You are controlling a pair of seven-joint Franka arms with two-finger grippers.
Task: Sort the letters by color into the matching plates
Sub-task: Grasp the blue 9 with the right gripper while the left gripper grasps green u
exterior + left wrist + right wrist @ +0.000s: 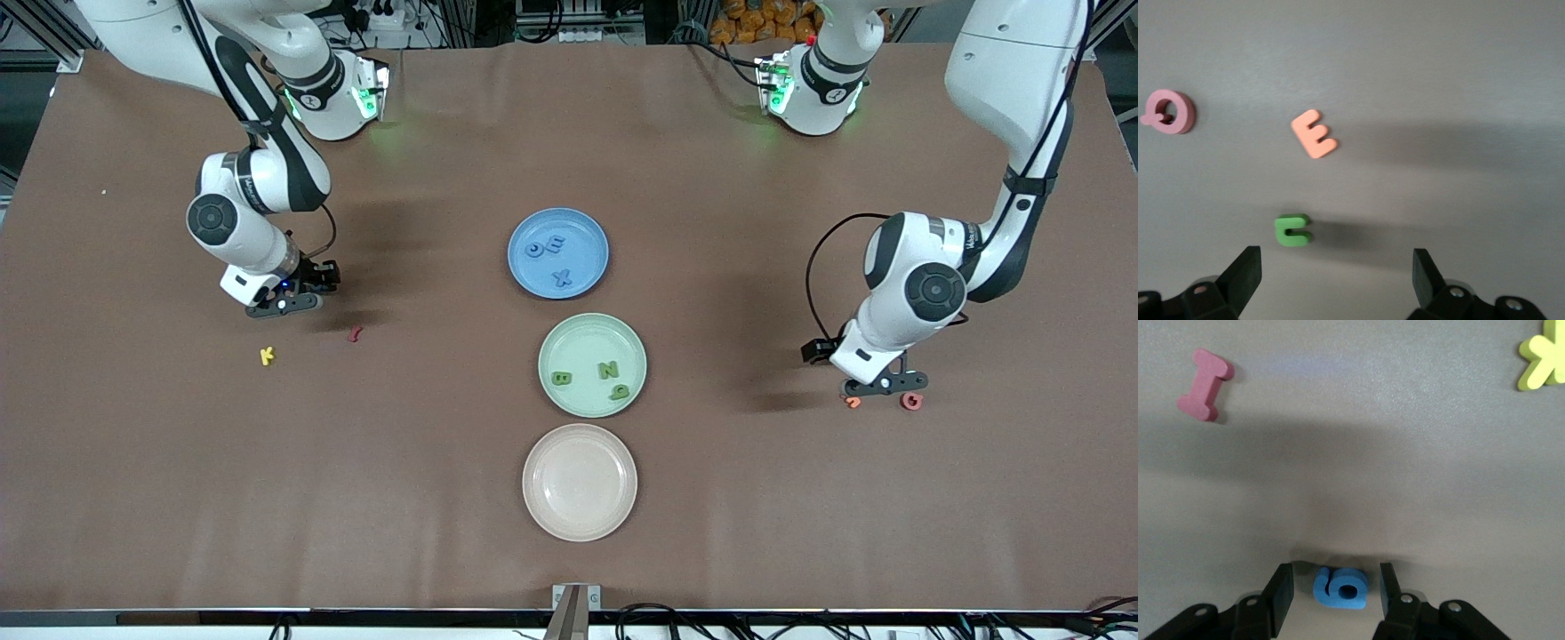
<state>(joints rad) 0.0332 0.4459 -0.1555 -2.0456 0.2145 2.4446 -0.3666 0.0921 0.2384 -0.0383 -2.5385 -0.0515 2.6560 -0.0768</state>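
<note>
**Colleague:** Where were my plates when you looked?

**Me:** In a line down the middle of the table (133,498). The blue plate (594,233) sat farthest from the front camera with three blue letters (546,248) in it. The green plate (578,333) came next, holding three green letters (610,371). The beige plate (579,524), nearest the camera, held nothing.

**Colleague:** And the right gripper?

**Me:** I had the right gripper (1333,590) low over the table at the right arm's end. Its fingers stood partly apart on either side of a blue piece (1341,589) lying flat between them. I saw a small gap on both sides, so nothing was gripped. A pink I (1205,385) and a yellow K (1543,363) lay near it; from the front, the K (267,356) was nearer the camera than the gripper (283,304).

**Colleague:** The left one?

**Me:** I held the left gripper (1337,275) low at the left arm's end, fingers spread wide, holding nothing. A green C (1293,230) lay just ahead of the gap, an orange E (1314,134) past it, and a pink Q (1169,112) off to one side. From the front I could see the gripper (884,383) with two of those pieces just beside it, nearer the camera.
</note>
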